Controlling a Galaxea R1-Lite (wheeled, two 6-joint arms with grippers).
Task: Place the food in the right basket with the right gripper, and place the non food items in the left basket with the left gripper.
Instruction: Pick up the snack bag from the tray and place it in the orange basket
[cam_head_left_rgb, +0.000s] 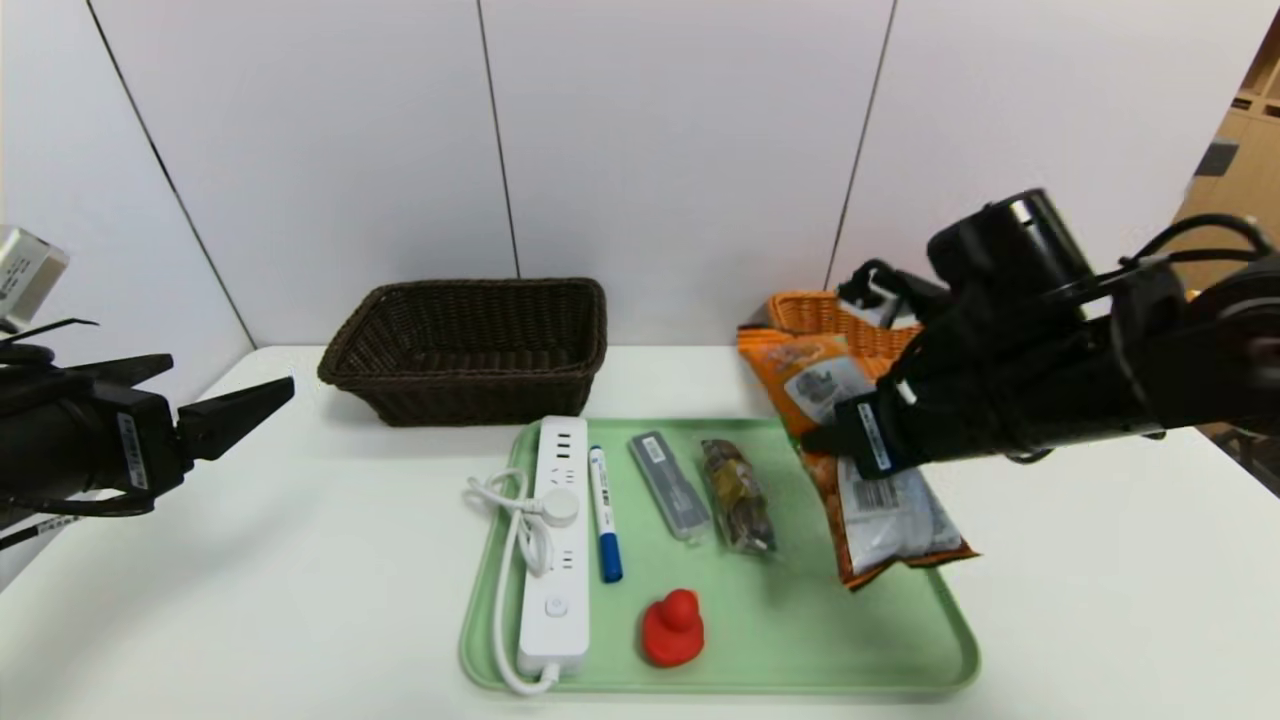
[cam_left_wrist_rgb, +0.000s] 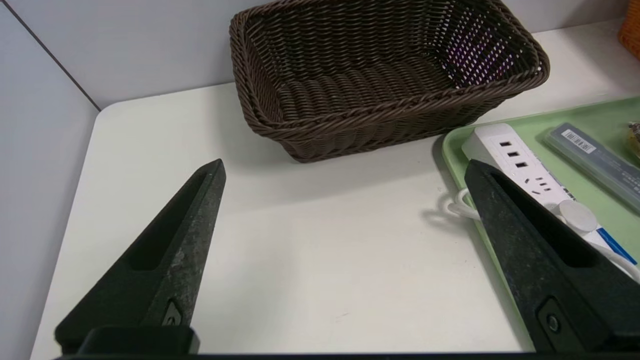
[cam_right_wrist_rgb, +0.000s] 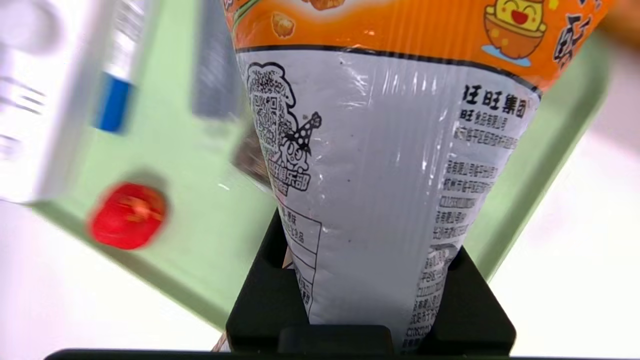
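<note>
The right pincer (cam_head_left_rgb: 835, 437) is clamped on an orange snack bag (cam_head_left_rgb: 880, 500) at the right edge of the green tray (cam_head_left_rgb: 800, 640); the bag's near end overhangs that edge. In the right wrist view the bag (cam_right_wrist_rgb: 380, 165) fills the gap between the jaws. Behind it, the orange basket (cam_head_left_rgb: 815, 315) stands near the surface's (cam_head_left_rgb: 300, 560) back edge. The left pincer (cam_head_left_rgb: 215, 415) hovers wide open over bare surface at the left, well apart from the tray, with open room up to the brown basket (cam_head_left_rgb: 470, 345). On the tray lie a power strip (cam_head_left_rgb: 555, 540), marker (cam_head_left_rgb: 604, 512), grey case (cam_head_left_rgb: 670, 485), brown snack packet (cam_head_left_rgb: 738, 497) and red duck (cam_head_left_rgb: 673, 628).
</note>
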